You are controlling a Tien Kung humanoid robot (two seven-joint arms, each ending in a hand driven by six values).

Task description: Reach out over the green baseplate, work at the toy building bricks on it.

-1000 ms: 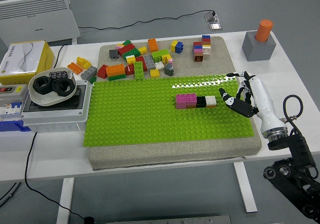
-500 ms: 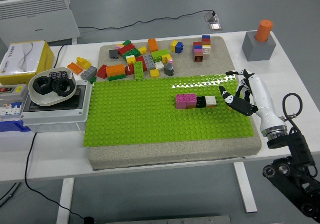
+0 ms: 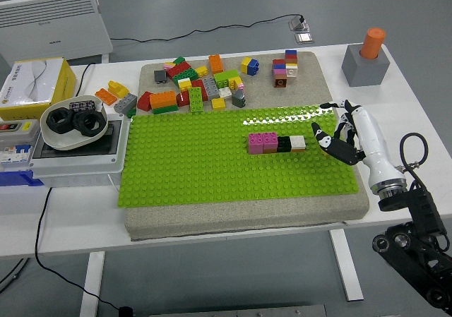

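The right hand [image 3: 337, 139] has barely shifted; its fingers [image 3: 326, 141] hang loosely spread, empty, just beside the short pink-black-white brick row [image 3: 277, 143] on the green studded baseplate [image 3: 212, 169], untouched.

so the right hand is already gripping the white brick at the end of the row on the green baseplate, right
Not quite. In the head view the right hand sits over the green baseplate just to the right of the row, fingers spread and holding nothing. A gap shows between it and the white brick at the row's end.
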